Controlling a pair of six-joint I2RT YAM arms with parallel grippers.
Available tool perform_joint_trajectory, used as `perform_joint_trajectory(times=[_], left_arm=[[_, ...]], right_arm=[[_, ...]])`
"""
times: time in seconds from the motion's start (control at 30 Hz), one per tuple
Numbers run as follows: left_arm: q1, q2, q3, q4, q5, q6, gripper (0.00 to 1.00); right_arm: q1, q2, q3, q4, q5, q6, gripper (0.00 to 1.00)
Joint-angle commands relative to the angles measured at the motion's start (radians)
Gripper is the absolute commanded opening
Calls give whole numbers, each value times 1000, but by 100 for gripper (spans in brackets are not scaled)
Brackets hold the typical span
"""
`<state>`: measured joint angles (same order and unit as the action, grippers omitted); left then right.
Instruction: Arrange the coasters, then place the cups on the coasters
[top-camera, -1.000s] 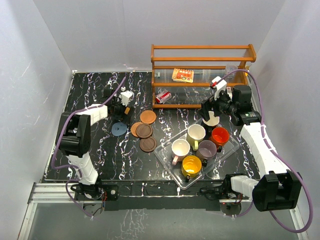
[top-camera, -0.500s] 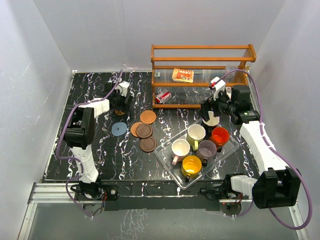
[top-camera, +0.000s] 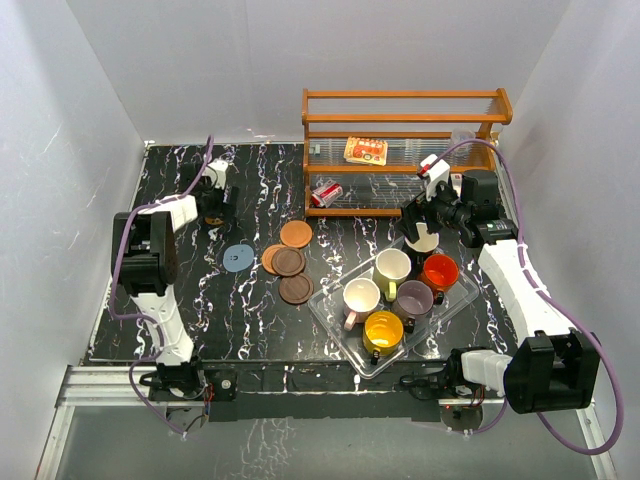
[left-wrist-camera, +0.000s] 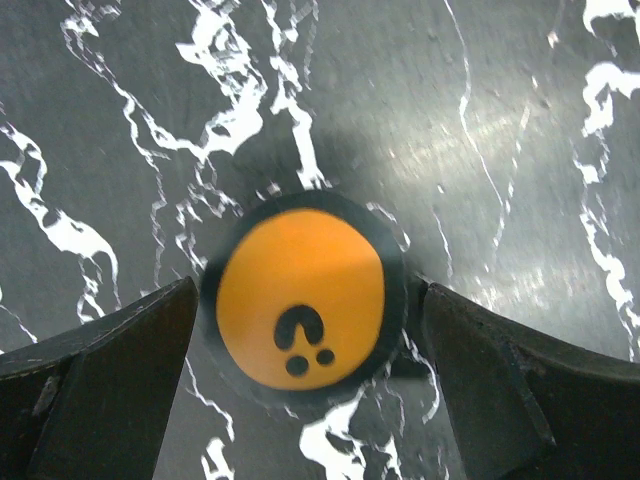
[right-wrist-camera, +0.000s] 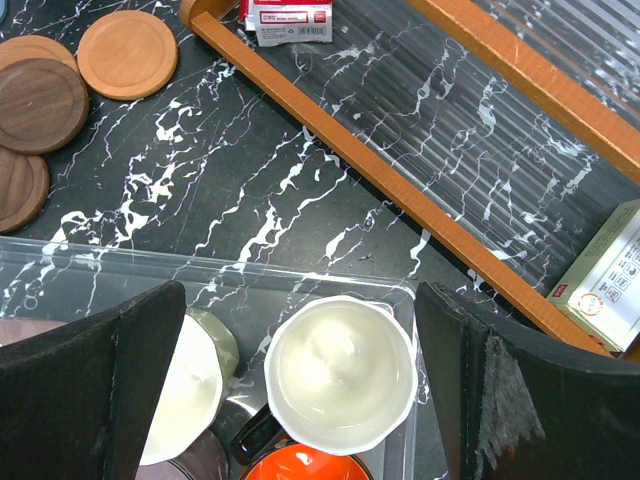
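An orange coaster (left-wrist-camera: 300, 290) with a dark rim and a black mark lies flat on the marble table, between the fingers of my left gripper (left-wrist-camera: 308, 310), which is open and is sliding it along. My left gripper (top-camera: 212, 200) is at the far left of the table. A blue-grey coaster (top-camera: 237, 257), orange-brown coasters (top-camera: 295, 234) and dark brown coasters (top-camera: 288, 262) lie mid-table. My right gripper (right-wrist-camera: 300, 330) hangs open over the white cup. The olive-cream (top-camera: 392, 267), orange-red (top-camera: 439, 271), mauve (top-camera: 413, 297), pink (top-camera: 361, 297) and yellow (top-camera: 384, 330) cups stand nearby.
All the cups stand in a clear plastic tray (top-camera: 330, 312) at front right. A wooden rack (top-camera: 405, 120) with a printed box (top-camera: 366, 150) runs along the back right, and a red-and-white packet (top-camera: 325, 193) lies at its foot. White walls enclose the table.
My left gripper has moved left along the back of the table, away from the coaster group, and is open around the orange coaster. The right arm has not moved.
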<state>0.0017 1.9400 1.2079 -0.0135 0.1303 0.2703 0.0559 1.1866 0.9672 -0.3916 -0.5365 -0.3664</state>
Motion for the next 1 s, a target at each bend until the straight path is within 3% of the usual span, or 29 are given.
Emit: perform_joint_trajectory(times=[0.0,0.17,0.47,0.77,0.97], left_arm=[[-2,-185,-136,-60,114,45,97],[-2,-322,-262,-126,234,149,98],[-10,-466,-405,-267,287,296,99],[-34,-433,-424,-240,224,314,98],[-71,-352,-389,-208,171,309,92]], right_arm=[[-5,-1,10,40,15,-15,98],[-5,8,15,33,15,-18,98],[-4,1,9,35,23,-21,98],[-5,-8,10,32,10,-22,98],[-4,-8,10,32,7,-22,98]])
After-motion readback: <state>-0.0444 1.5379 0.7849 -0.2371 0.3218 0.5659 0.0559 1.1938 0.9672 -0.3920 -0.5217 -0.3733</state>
